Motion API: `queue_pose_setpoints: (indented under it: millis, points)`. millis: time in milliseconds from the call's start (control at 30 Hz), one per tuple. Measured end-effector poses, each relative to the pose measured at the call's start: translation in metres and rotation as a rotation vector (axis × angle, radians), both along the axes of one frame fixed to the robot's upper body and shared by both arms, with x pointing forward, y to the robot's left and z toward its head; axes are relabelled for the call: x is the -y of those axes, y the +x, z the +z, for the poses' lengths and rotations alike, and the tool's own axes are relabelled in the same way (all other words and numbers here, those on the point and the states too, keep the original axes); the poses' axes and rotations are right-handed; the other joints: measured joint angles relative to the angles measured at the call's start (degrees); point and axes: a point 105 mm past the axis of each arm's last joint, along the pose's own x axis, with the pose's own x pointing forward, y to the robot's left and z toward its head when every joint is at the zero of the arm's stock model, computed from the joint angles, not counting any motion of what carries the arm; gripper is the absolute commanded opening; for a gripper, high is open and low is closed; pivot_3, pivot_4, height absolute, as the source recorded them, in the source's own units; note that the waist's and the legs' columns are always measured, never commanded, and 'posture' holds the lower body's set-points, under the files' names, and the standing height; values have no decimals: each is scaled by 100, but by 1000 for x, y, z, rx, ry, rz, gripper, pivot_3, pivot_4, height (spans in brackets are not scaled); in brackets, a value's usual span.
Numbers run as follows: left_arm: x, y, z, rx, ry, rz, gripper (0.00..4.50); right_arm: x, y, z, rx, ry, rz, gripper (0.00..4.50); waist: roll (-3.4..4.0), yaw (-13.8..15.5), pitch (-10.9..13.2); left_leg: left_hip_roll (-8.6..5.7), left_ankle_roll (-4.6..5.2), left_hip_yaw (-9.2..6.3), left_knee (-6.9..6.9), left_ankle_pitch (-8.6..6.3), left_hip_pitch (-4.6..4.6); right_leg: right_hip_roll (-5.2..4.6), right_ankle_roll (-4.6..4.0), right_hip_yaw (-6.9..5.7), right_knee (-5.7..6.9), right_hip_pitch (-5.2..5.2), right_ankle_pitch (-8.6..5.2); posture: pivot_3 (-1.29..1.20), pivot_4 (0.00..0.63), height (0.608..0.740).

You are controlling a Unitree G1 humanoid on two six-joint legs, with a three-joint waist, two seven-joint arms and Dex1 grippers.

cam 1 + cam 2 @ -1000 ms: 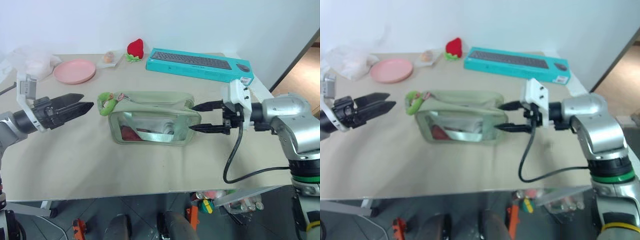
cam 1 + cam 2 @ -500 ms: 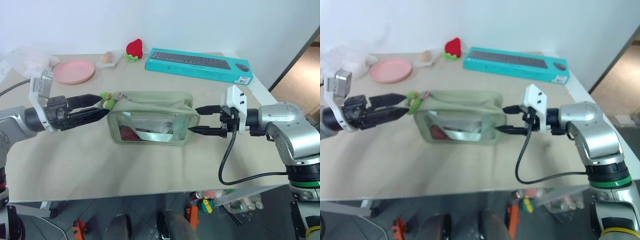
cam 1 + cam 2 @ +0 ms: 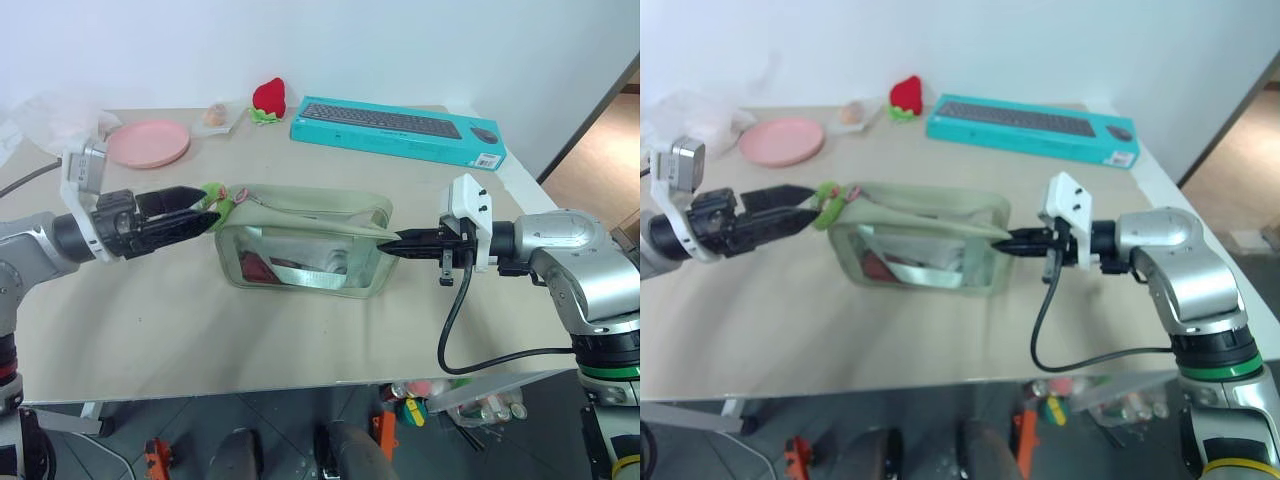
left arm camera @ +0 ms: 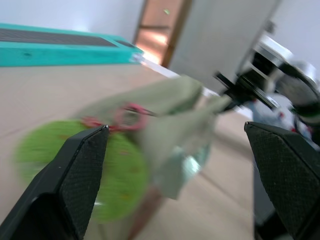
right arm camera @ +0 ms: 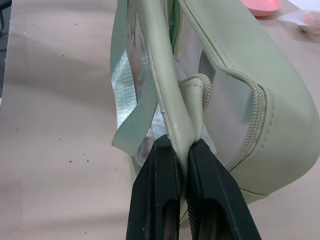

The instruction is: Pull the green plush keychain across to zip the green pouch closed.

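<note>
Left gripper (image 3: 205, 210): fingers spread wide, one on each side of the green plush keychain (image 3: 216, 197), not clamped on it.
Green plush keychain: at the pouch's left end, hanging off the zipper.
Green pouch (image 3: 300, 245): lying mid-desk, between both grippers.
Right gripper (image 3: 392, 243): fingers pinched on the pouch's rim at its right end.
Desk's far edge: pink plate (image 3: 148, 142), red plush strawberry (image 3: 268, 97), teal keyboard box (image 3: 398, 129).

Both eye views look forward and down from head height over the tabletop (image 3: 300, 330), sharing the whole scene from slightly offset spots. The left wrist view sits low and close behind the left tool (image 4: 175, 165), facing across the green pouch (image 4: 180, 125) toward the right tool (image 4: 235, 90) at 2 o'clock. The right wrist view looks along the right tool, very near the pouch end.
</note>
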Motion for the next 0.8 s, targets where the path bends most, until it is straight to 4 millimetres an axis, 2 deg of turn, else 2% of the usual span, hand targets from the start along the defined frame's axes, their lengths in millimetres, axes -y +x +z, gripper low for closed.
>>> queue_pose_setpoints:
  millis: [133, 233, 367, 500, 533, 600, 700, 800]
  points:
    - [-23, 12, -18, -60, 1, 109, 4500, 0, 2, 0, 7, 1, -11, 31, 0, 3, 0, 4, 0, 0, -2, 0, -2, 1, -1, -2, 0, -1, -1, 0, 150, 740]
    - [-32, 17, -21, -86, -32, 145, 4500, 0, 2, 0, 7, 1, -12, 31, -1, 5, 0, 6, 0, 0, -1, 0, -2, -2, -1, -1, -1, -1, -1, 0, 150, 740]
    - [-34, 18, -28, -100, -21, 157, 4500, -1, 1, 0, 9, 0, -11, 31, -1, 4, -1, 6, 0, 1, -1, 0, 0, -3, -1, -1, 0, 0, -1, 0, 150, 740]
    - [-19, 20, -44, -147, -52, 109, 4500, -1, 0, 0, 9, -1, -15, 31, -1, 5, -1, 7, 0, 0, 0, 0, -2, -2, -1, -1, 0, 0, 0, 0, 150, 740]
    - [-16, 20, -46, -154, -52, 100, 4001, -2, 0, -1, 9, 0, -16, 0, -2, 0, -1, 6, 0, 1, 0, 0, -2, -1, -1, -1, 0, 0, 0, 0, 150, 740]
    - [-9, 21, -48, -159, -52, 77, 4001, -3, -1, -1, 4, 2, -16, 0, -2, -5, -1, 6, 0, 0, -1, 0, 0, 3, -2, 0, 1, 0, 0, 0, 150, 740]
    - [-5, 23, -45, -149, -59, 64, 3158, -2, -2, -2, -1, 3, -20, 0, -2, -1, -1, 6, 0, -3, -1, 0, 0, 5, -3, -3, 1, 0, 1, 0, 150, 740]
    - [2, 24, -39, -140, -81, 34, 2071, -3, -2, -2, 1, 4, -21, 0, -2, -5, -1, 6, 0, -1, 0, 0, 0, 5, -3, -1, 2, 1, 1, 0, 150, 740]
